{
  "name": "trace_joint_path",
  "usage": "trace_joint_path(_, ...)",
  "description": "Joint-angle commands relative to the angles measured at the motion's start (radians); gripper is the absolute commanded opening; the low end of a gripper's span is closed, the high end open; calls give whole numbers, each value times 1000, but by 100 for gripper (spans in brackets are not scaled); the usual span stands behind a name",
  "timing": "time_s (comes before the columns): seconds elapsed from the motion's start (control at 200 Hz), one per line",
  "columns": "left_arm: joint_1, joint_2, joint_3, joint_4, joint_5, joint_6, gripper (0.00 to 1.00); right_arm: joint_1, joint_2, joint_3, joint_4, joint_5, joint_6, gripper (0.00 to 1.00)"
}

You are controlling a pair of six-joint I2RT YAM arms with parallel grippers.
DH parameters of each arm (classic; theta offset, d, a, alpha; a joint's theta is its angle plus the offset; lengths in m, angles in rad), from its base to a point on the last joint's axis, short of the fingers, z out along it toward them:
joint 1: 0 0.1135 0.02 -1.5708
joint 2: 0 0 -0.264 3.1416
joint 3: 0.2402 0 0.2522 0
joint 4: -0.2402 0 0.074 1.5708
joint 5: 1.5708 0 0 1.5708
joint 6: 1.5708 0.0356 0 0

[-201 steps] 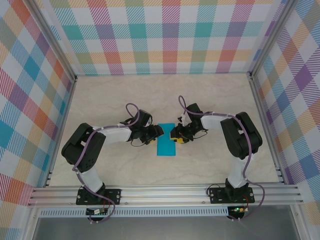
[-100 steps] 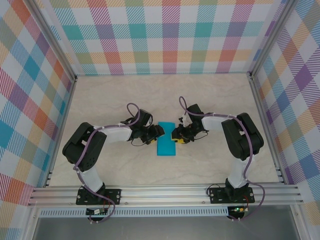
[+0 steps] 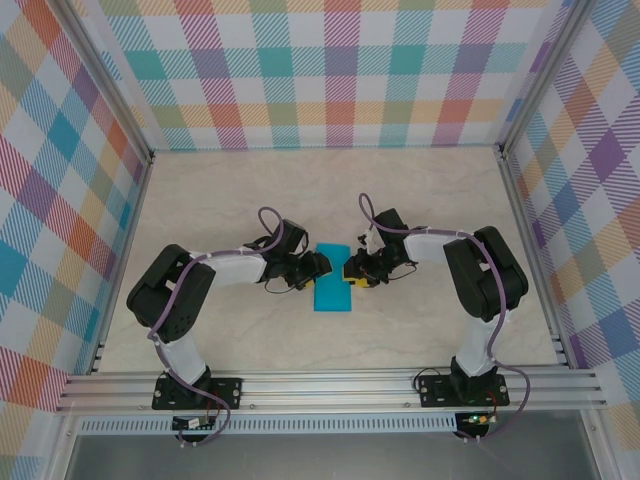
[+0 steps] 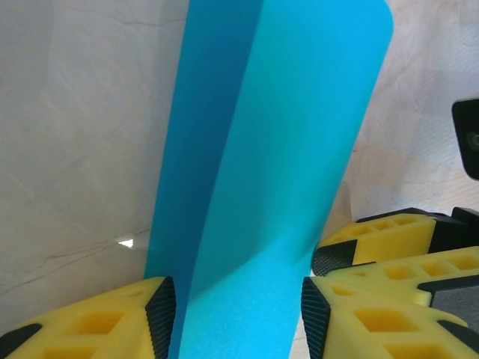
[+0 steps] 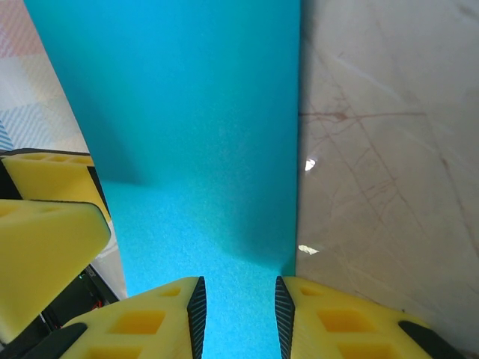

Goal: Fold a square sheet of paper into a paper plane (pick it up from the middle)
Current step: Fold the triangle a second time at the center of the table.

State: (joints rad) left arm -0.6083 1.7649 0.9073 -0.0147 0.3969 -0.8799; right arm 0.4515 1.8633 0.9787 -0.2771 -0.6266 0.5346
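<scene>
Square sheet of paper [image 3: 332, 295], left gripper [image 3: 321, 265] astride at 11 o'clock, grip unclear, right gripper [image 3: 346, 272] narrowly parted at 1 o'clock

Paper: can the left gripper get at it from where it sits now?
Probably yes. The paper lies right between the open fingers of the left gripper, with nothing in between; the right gripper sits at the opposite edge.
</scene>
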Motion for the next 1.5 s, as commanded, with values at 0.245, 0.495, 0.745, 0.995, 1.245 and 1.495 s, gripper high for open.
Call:
trace_joint_path(0.245, -6, -4, 28, 10, -5, 9, 40, -4, -20, -28, -2, -5, -7, 34)
trace_joint_path(0.495, 5, -5, 47, 14, -6, -1, 28, -4, -188, -63, -19, 50, -41, 42)
trace_joint_path(0.745, 13, -1, 52, 23, 3, -18, 26, 97, -413, -151, -94, 294, -126, 55)
trace_joint_path(0.995, 15, 4, 56, 32, 14, -26, 19, 302, -523, -172, -118, 553, -150, 46)
trace_joint_path(1.245, 15, 14, 63, 36, 20, -38, 16, 499, -523, -152, -52, 705, -198, 50)
trace_joint_path(1.495, 15, 5, 59, 30, 21, -42, 14, 601, -424, -102, -36, 796, -222, 58)
